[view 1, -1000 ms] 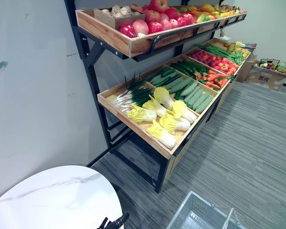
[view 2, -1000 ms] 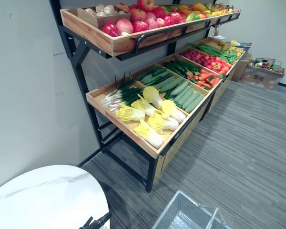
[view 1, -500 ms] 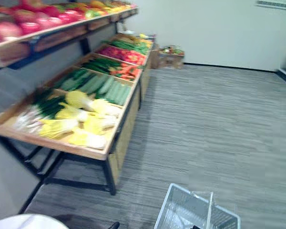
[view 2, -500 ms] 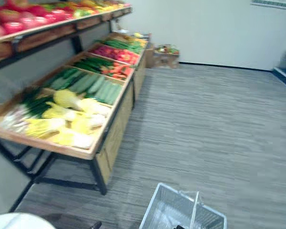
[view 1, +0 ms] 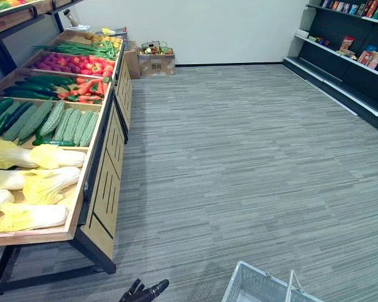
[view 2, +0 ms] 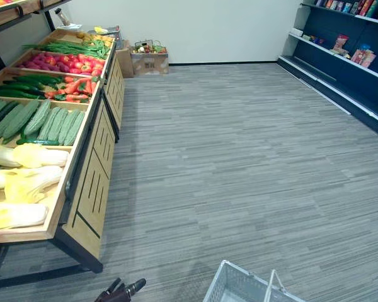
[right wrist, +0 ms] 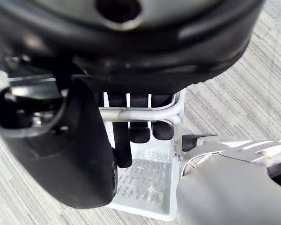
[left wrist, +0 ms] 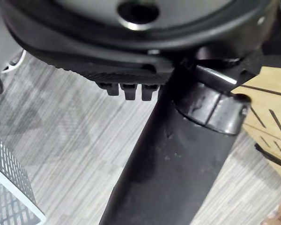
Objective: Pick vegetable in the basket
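Basket [right wrist: 150, 180]: handle gripped by right hand [right wrist: 139, 129], fingers curled over it.
Left hand [view 1: 145, 293]: low; finger state unclear.
Risk: cabbages [view 1: 47, 182] well aside; a long reach likely tips the basket.

Cabbages [view 1: 44, 182] lie nearest on the stand [view 1: 104, 189] at left, cucumbers [view 1: 63, 123] behind them, carrots [view 1: 85, 88] farther back; basket [view 1: 252, 290] lower right, shelves [view 1: 353, 69] far right.

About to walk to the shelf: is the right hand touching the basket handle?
Touching. The right wrist view shows the right hand with its fingers curled round the metal handle of the basket, no gap between them.
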Available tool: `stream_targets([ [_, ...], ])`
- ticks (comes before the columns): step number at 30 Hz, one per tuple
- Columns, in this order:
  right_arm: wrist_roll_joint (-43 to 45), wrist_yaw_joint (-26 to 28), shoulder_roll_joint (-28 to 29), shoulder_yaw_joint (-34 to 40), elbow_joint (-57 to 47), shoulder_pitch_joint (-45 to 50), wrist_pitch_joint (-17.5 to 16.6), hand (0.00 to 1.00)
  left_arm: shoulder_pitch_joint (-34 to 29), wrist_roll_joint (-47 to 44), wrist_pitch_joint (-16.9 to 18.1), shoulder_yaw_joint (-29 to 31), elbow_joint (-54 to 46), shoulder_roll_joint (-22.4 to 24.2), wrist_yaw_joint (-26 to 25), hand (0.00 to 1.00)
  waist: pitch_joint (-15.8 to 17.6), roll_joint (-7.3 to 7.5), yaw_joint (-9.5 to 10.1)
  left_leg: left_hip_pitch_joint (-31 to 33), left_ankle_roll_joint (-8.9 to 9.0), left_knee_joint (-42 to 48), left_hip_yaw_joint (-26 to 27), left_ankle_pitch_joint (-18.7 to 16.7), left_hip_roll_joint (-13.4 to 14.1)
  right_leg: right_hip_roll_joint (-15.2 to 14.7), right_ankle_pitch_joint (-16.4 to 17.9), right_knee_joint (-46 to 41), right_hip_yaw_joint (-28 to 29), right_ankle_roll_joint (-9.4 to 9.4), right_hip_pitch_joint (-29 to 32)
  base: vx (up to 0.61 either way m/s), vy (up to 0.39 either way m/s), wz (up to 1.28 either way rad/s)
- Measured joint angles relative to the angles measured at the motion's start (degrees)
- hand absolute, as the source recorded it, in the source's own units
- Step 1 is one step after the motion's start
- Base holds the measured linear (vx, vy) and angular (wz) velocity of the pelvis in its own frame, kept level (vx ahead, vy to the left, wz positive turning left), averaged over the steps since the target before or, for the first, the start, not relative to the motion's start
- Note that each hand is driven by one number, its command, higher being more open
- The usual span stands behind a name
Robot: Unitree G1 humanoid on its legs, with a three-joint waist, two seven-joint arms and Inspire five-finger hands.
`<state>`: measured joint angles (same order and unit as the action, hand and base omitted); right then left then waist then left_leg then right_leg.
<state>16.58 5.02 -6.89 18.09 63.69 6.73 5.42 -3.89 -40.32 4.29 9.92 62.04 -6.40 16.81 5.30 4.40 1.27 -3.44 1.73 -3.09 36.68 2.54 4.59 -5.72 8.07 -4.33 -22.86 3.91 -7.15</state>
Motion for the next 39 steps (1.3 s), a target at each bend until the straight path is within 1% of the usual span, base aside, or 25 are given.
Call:
stream_targets([
  [3,1.95,1.42,0.14,1.03,0.02,0.65,-1.02,0.0,0.07,-0.15,0.01,0.0,0.22,0.34,0.11,1.0,0.13,-0.7,-0.06,0.04,0.13,0.67,-0.48,0.16,0.37,0.21,0.0,0.0,0.01,-0.01,-0.4,0.01,-0.085,0.05],
  [4,2.35,1.58,0.3,1.03,0.02,0.68,-1.14,0.0,0.07,-0.26,0.12,0.02,0.23,0.23,0.18,1.0,0.72,-0.57,-0.11,0.43,-0.12,3.32,-1.25,-0.47,0.87,-0.07,-0.01,-0.15,0.08,-0.02,-1.15,-0.01,-0.099,0.06],
  [5,3.26,1.89,0.34,0.98,0.01,0.54,-1.14,0.0,-0.08,-0.69,0.3,0.14,0.23,0.13,0.31,1.0,1.29,-0.63,0.02,1.69,-0.36,9.29,-2.13,-2.76,2.63,-0.12,-0.02,-0.63,0.62,-0.05,-1.93,-0.01,-0.117,0.02],
  [6,3.75,2.03,0.33,0.89,-0.03,0.44,-1.07,0.0,-0.2,-0.72,0.43,0.6,0.23,0.08,0.36,1.0,1.69,-0.68,0.02,2.63,-1.11,13.44,-3.5,-3.96,3.77,-0.02,-0.11,-0.7,1.24,-0.2,-2.28,-0.01,-0.132,-0.21],
  [7,3.8,2.22,0.33,0.31,-0.61,-0.22,-0.77,0.0,-0.19,-1.57,1.5,2.48,-0.41,0.32,1.04,1.0,2.75,-0.79,0.69,6.98,-3.15,25.0,-8.61,-6.58,6.25,0.27,-0.43,-1.08,3.2,-0.71,-3.06,-0.04,-0.153,-0.39],
  [8,3.78,2.39,-0.03,-0.49,-0.99,-0.73,-0.56,0.0,-0.31,-2.11,2.18,2.98,-0.45,0.6,1.27,1.0,2.95,-0.55,1.52,8.99,-2.47,27.83,-13.56,-8.8,5.77,0.06,-0.4,-1.09,5.09,-0.75,-3.04,-0.06,-0.076,-1.15],
  [9,3.69,2.85,-1.86,-2.54,-0.9,-1.95,0.04,0.0,-1.13,-3.63,3.22,3.34,-0.54,1.35,1.48,1.0,3.08,-2.1,3.41,9.7,0.49,25.95,-23.99,-12.22,3.21,0.16,-0.29,-1.6,9.91,-0.91,-2.23,-0.07,0.044,-1.82],
  [10,3.67,3.74,-3.48,-4.69,-1.02,-3.89,0.29,0.0,-2.55,-5.13,3.23,3.98,-0.41,2.04,1.68,1.0,2.83,-4.03,4.0,9.28,1.54,21.24,-31.19,-11.94,2.0,1.32,-0.18,-1.74,13.84,-0.75,-0.97,-0.05,0.107,-1.95],
  [11,3.71,4.33,-4.18,-5.67,-1.61,-4.37,0.25,0.0,-3.44,-5.52,3.22,3.98,-0.01,2.42,1.7,1.0,2.7,-5.38,4.04,9.01,1.71,18.77,-33.48,-9.57,2.27,2.32,0.11,-1.72,15.17,-0.52,-0.48,-0.05,0.097,-1.62],
  [12,3.78,4.73,-4.32,-6.63,-2.11,-5.04,0.26,0.0,-4.1,-6.01,3.05,3.65,0.93,2.46,1.66,1.0,2.67,-6.05,3.97,8.8,4.03,17.65,-33.7,-8.99,2.65,2.68,1.9,-2.01,16.86,-0.45,0.29,-0.02,0.091,-0.82],
  [13,3.91,5.02,-4.02,-7.04,-2.43,-4.95,0.5,0.0,-4.19,-6.17,2.97,2.46,1.34,2.25,1.49,1.0,2.86,-4.74,2.88,7.69,3.66,15.22,-33.24,-7.71,1.66,1.3,2.06,-3.02,16.79,-0.07,1.31,0.0,0.083,-0.48],
  [14,4.1,5.0,-3.71,-7.04,-2.42,-4.56,0.61,0.0,-4.27,-5.76,3.14,2.15,1.28,1.97,1.37,1.0,2.66,-4.22,2.69,6.93,3.49,13.33,-33.07,-6.67,1.17,0.74,2.27,-3.64,16.74,0.25,2.04,0.04,0.054,0.02],
  [15,5.18,4.92,-3.32,-7.04,-2.3,-3.49,0.65,0.0,-4.23,-4.99,2.99,1.97,1.22,1.26,1.35,1.0,2.23,-3.14,2.57,5.89,3.14,9.48,-32.97,-4.66,0.05,-0.27,2.51,-4.43,16.49,0.61,3.11,0.04,0.031,0.11],
  [16,6.13,4.76,-3.07,-7.14,-1.95,-2.94,0.65,0.0,-4.17,-4.44,2.7,1.68,1.23,0.93,1.32,1.0,2.31,-2.61,2.48,4.97,2.71,6.69,-33.02,-3.15,-0.82,-0.98,2.55,-4.41,16.26,0.74,3.25,0.05,0.05,0.11],
  [18,6.36,4.66,-2.68,-8.02,-1.54,-2.57,0.18,0.0,-4.36,-4.16,2.68,1.69,1.24,0.97,1.3,1.0,2.41,-2.43,2.36,3.97,2.14,4.64,-32.95,-2.15,-1.84,-1.88,2.43,-4.39,16.12,1.28,3.24,0.03,0.072,0.06],
  [19,6.33,4.67,-2.59,-8.16,-1.48,-2.71,0.22,0.0,-4.45,-4.14,2.63,1.69,1.26,1.01,1.3,1.0,2.39,-2.46,1.98,3.77,1.92,4.37,-32.94,-1.98,-2.27,-2.23,2.37,-4.32,16.04,1.54,3.18,0.01,0.057,0.03],
  [20,6.12,4.74,-0.1,-12.8,2.27,-7.23,0.16,0.0,-3.95,-4.08,2.65,2.2,2.37,0.18,2.07,1.0,3.19,-0.25,1.43,2.65,0.01,-2.32,-34.03,2.7,-5.13,-4.3,-3.27,2.23,11.41,3.89,2.03,0.0,0.037,0.01],
  [21,6.12,4.74,-0.09,-12.79,2.27,-7.23,0.16,0.0,-3.94,-4.08,2.65,2.22,2.36,0.17,2.07,1.0,3.2,-0.21,1.43,2.7,-0.18,-2.31,-34.03,2.81,-5.23,-4.29,-3.28,2.33,11.4,3.92,2.0,0.0,0.0,0.0],
  [25,6.13,4.73,0.01,-12.66,2.29,-7.14,0.17,0.0,-3.81,-4.08,2.65,2.21,2.36,0.16,2.06,1.0,3.21,-0.18,1.4,2.74,-0.07,-2.23,-33.78,2.72,-5.36,-4.22,-3.3,2.85,11.56,3.95,1.84,0.0,-0.001,-0.02],
  [28,7.1,3.64,0.43,-12.43,2.47,-6.85,-0.17,0.0,-3.66,-3.3,2.65,1.67,2.39,0.02,1.71,1.0,3.19,-0.2,0.77,2.06,0.19,-2.04,-32.92,2.54,-5.03,-4.04,-3.35,3.7,11.68,3.94,0.85,0.03,-0.026,-0.06],
  [29,8.59,2.9,0.72,-11.84,2.47,-6.52,-0.66,0.0,-3.54,-2.17,2.66,1.56,2.39,-0.03,1.52,1.0,3.12,-0.33,0.56,1.7,0.45,-2.11,-32.61,2.35,-4.97,-3.88,-3.35,3.73,11.72,3.94,0.58,0.02,-0.018,-0.06],
  [31,10.76,1.63,1.44,-9.41,2.49,-5.82,-1.36,0.0,-3.46,-1.6,2.71,0.98,2.4,-0.07,0.89,1.0,3.0,-0.54,0.09,1.28,0.62,-2.3,-32.4,2.24,-4.78,-3.67,-3.34,4.02,11.69,3.93,0.06,0.0,-0.035,-0.05],
  [34,14.13,-0.86,2.03,-3.99,3.28,-5.23,-2.31,0.0,-3.46,0.07,2.76,-0.01,2.43,-0.02,-0.27,1.0,2.6,-1.24,-0.39,1.13,0.72,-2.33,-32.12,2.17,-4.52,-3.43,-3.36,4.06,11.65,3.87,-0.06,-0.01,-0.022,-0.02],
  [36,16.11,-3.14,2.17,-1.2,4.03,-4.75,-2.96,0.0,-3.46,0.58,2.89,-0.02,2.64,0.07,-1.01,1.0,2.51,-1.43,-0.34,0.38,0.72,-2.36,-32.17,2.17,-4.53,-3.44,-3.37,4.19,11.37,3.87,-1.11,-0.01,-0.009,0.03],
  [39,17.35,-4.56,2.16,-1.13,4.58,-4.09,-3.52,0.0,-3.56,0.55,3.37,0.04,3.13,0.12,-1.23,1.0,2.4,-1.37,-0.24,-0.15,0.49,-2.38,-32.76,1.98,-4.8,-3.77,-3.34,4.47,10.04,3.91,-2.14,-0.05,-0.011,0.16],
])
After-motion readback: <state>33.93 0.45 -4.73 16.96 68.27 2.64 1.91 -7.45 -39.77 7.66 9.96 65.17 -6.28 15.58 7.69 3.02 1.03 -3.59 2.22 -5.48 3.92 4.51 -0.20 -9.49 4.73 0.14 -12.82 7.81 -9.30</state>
